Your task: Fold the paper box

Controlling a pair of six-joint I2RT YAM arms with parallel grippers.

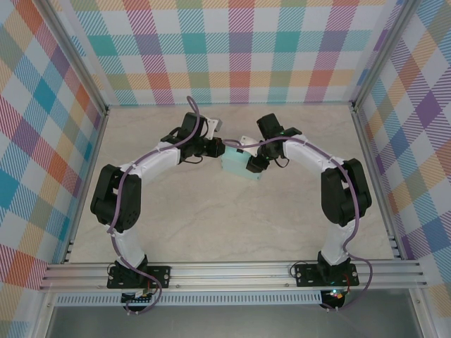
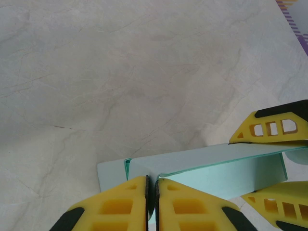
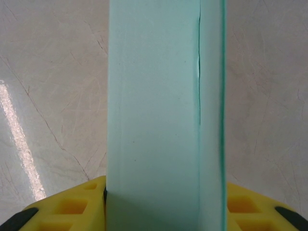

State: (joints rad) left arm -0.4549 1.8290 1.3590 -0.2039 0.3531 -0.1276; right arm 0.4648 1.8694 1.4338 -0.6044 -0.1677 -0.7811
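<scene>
**Left gripper** [image 1: 217, 151]: the yellow fingers [image 2: 115, 209] are almost together. They are not yet closed on the thin upright wall of the paper box [image 2: 216, 173] at its near end, just beside the corner fold.

**Right gripper** [image 3: 163, 214]: the fingers [image 3: 72, 208] stand apart by the box's width. One lies against each long side, so the box is clamped across. From the left wrist camera, the same two fingers bracket the box's far end, one above and one below.

**Paper box** [image 1: 239, 169]: pale mint card, plain and part-folded into a long, shallow shape with raised walls.
- It sits between the two grippers, with the left gripper at its left end and the right gripper at its right end.
- It lies slightly askew to the table edges.
- The right wrist camera shows it running straight out from the jaws, with a lengthwise seam near its right edge where one panel overlaps another.
- Whether it rests on the table or hangs just above it cannot be told.

**Table** [image 1: 211, 225]: pale and marble-veined, with the box around its middle and well apart from every edge.

**Checked walls** [image 1: 232, 49]: these stand on three sides.

**Aluminium rail** [image 1: 232, 271]: runs along the near edge and carries both arm bases.
</scene>
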